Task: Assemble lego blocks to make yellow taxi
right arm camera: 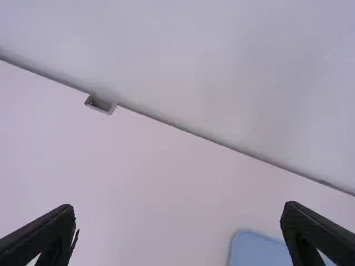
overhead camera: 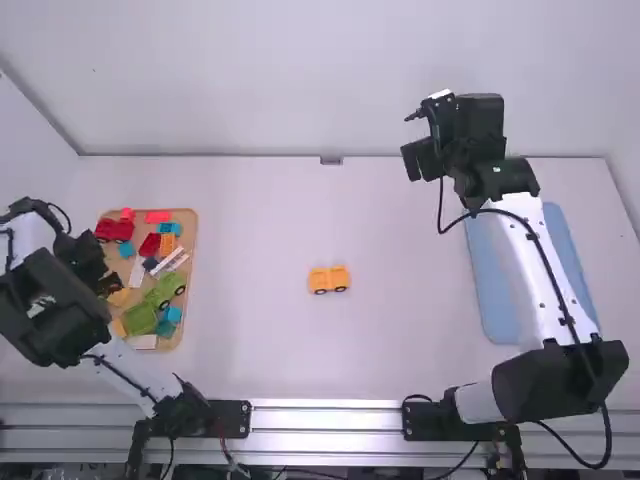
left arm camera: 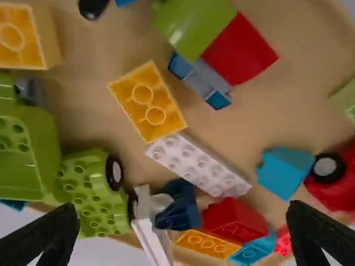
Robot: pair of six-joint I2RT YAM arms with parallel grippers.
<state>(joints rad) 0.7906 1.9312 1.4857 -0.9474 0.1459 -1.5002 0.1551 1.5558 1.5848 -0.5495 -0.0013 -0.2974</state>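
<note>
1. Our left gripper (overhead camera: 100,275) is at the left of the scene, above the tan tray (overhead camera: 186,216); its two fingers stand wide apart with nothing between them.
2. Our right gripper (overhead camera: 425,140) is raised at the far right, its fingers also spread wide and empty.
3. We see the yellow taxi (overhead camera: 328,280) near the middle of the white table (overhead camera: 260,350), well apart from the tray. It sits upright, its long axis running left to right, with the right end a touch farther off. Two dark wheels show along its near side. We cannot tell which end is the front.
4. Up close in the tray, we count three yellow-orange blocks, among them one hollow block (left arm camera: 148,102) with two round tubes showing. Just beside it lies one white brick (left arm camera: 197,164) with two rows of studs.
5. Among the other pieces, we count two red bricks (left arm camera: 236,220), one red wheeled piece (left arm camera: 338,172), one green wheeled piece (left arm camera: 91,191), one larger hollow green piece (left arm camera: 28,152), and one light blue block (left arm camera: 285,172) near the red wheels.
6. At the right of the table we have one blue mat (overhead camera: 490,270), longer from near to far than across.
</note>
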